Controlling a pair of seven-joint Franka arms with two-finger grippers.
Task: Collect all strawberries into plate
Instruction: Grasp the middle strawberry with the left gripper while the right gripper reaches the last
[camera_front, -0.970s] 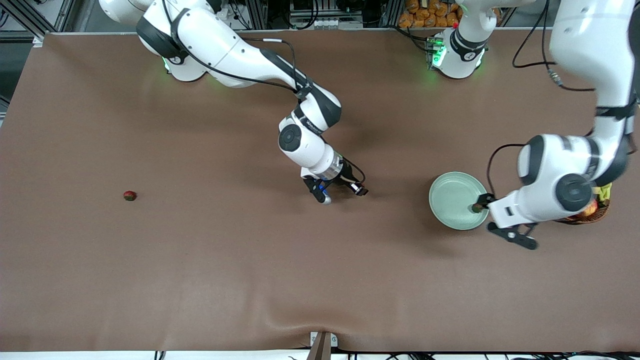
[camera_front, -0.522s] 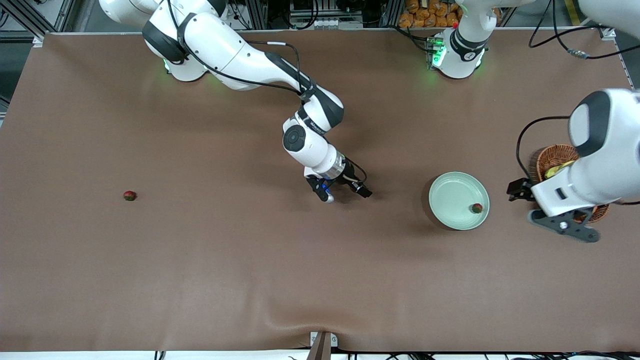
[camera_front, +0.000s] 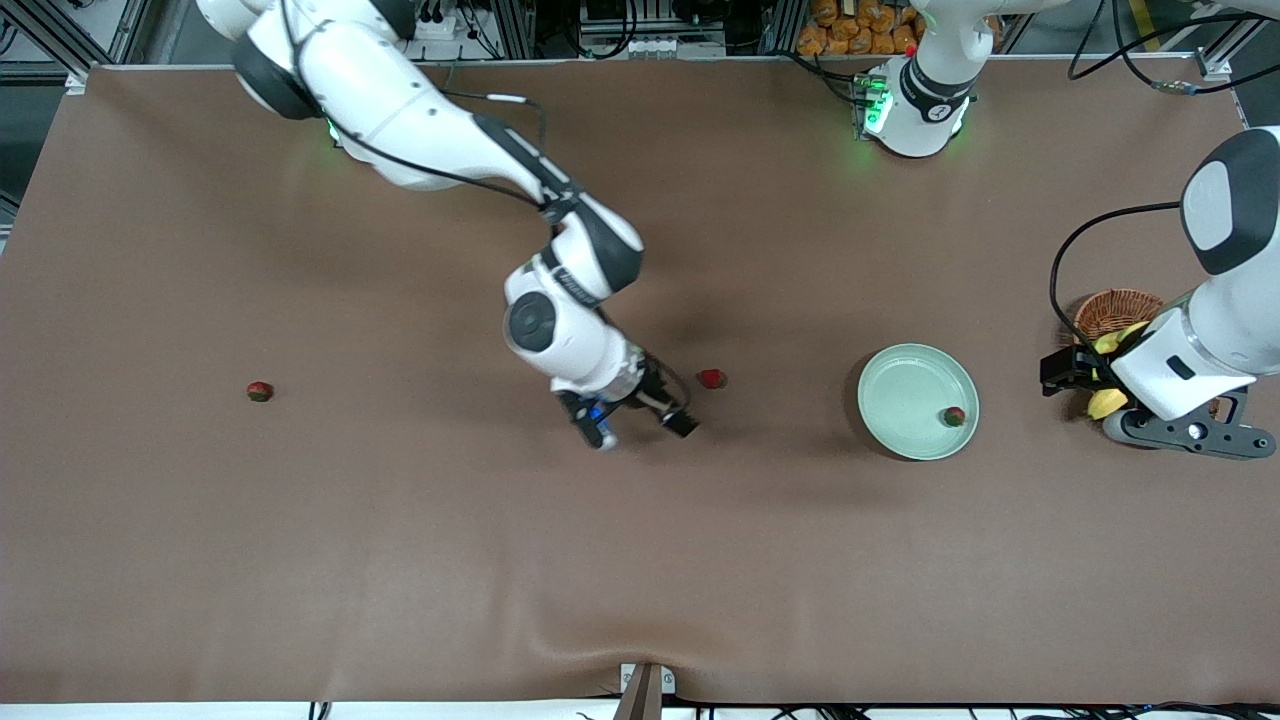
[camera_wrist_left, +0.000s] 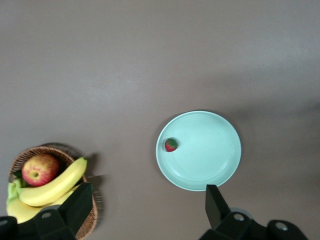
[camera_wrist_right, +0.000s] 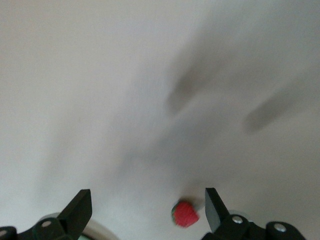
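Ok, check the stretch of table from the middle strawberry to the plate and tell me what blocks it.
Nothing visible blocks it. Only bare brown table lies between the strawberry and the plate. The right hand, open, is over the table beside the berry, away from the plate, and the left hand is over the basket.

Strawberry (camera_front: 954, 416) in plate (camera_front: 905, 372) (two (camera_front: 711, 378) outside (camera_front: 260, 391))

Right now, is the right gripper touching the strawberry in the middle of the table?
Apart. The front view shows bare brown table between the right gripper and the strawberry; its fingers stand open and empty.
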